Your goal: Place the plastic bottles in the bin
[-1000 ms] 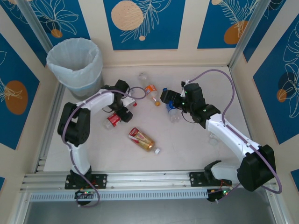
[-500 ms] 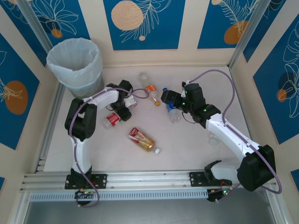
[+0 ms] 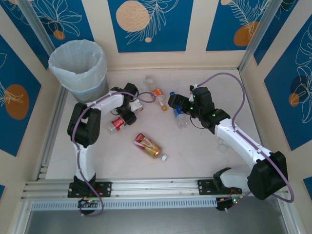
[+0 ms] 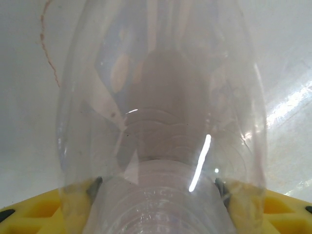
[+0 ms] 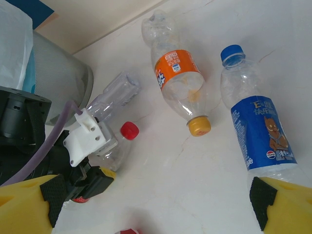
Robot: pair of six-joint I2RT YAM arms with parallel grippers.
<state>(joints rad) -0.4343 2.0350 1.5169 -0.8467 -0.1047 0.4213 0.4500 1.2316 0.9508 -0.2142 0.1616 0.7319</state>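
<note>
Found the red-and-yellow bottle (image 3: pixel 147 145) nearest the arm bases, well to the near right of the bin (image 3: pixel 78 73), flat on the table (image 3: pixel 195 156) with its white cap toward the near edge. Saw bare tabletop all round it, out to the metal rail (image 3: pixel 146 186) in front and across to the right arm. Could not read its label.

Noted a red-labelled bottle (image 3: pixel 116 125) next, lying closer to the bin on the same near-right side. Found the left gripper (image 3: pixel 129 112) over it, right of the bin, closing on the bottle's clear upper part, with the dark pads of the yellow fingers (image 4: pixel 34 212) at both flanks. Made out no label on the stretch in view. Spotted the bottle's red cap (image 5: pixel 127 131) just beside that gripper.

Farther right of the bin, found the right gripper (image 5: pixel 156 200) with jaws spread wide and nothing between them, the base of a blue-labelled bottle (image 5: pixel 261 129) just by one finger. Read a small round Pepsi mark on that label, beside a cartoon figure and Chinese characters too small to make out. Noted its blue cap pointing toward the back wall. Saw the orange-labelled bottle (image 5: pixel 176 73) lying alongside on the bin's side, apart from it, yellow cap toward the near edge; could not read its white lettering.

Found the bin itself in the far left corner, close to both walls, white liner folded over the rim, with a bare strip of table along its near side.
</note>
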